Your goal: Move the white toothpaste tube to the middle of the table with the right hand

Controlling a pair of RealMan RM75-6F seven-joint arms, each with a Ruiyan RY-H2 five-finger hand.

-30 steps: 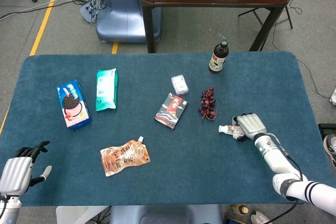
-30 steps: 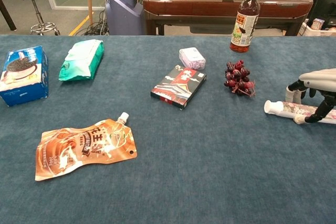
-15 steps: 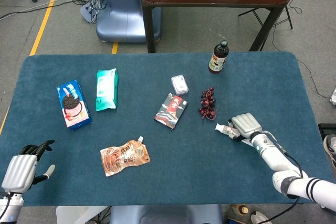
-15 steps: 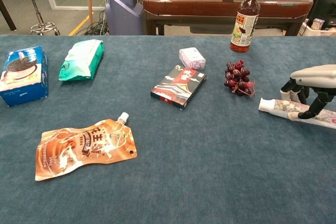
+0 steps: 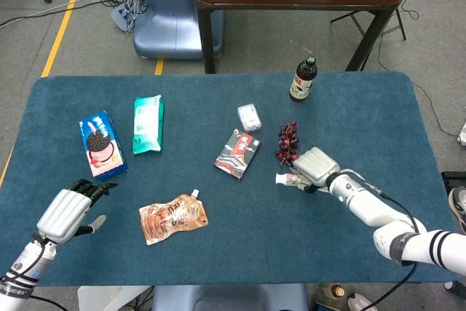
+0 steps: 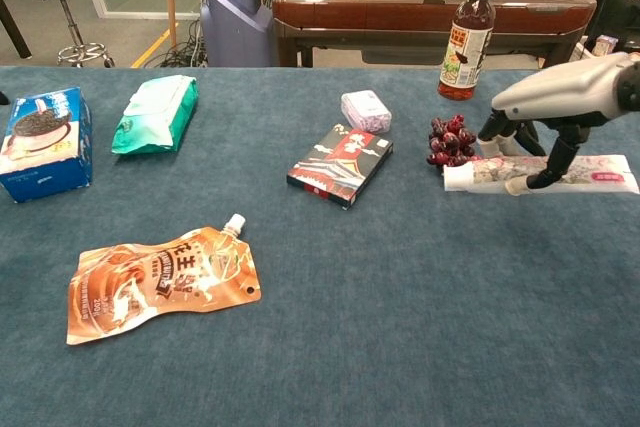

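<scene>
Right hand (image 6: 560,97) fingers (image 6: 550,159) clamped over white toothpaste tube (image 6: 545,173), lifted just off counter (image 6: 400,327), cap beside grapes (image 6: 450,143). Left hand (image 5: 69,209) fingers apart, holding nothing.

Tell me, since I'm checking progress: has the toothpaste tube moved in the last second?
Yes. The toothpaste tube, held by the right robot hand, moved left toward the grapes.

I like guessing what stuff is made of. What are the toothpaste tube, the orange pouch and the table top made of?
White toothpaste tube: looks like soft plastic, smooth and printed, with a hard white cap; the right hand holds it.
Orange pouch: probably shiny plastic film, since it is crinkled and glints, with a small white spout.
Table top: a blue, matte, fuzzy cover, likely felt or carpet.
</scene>
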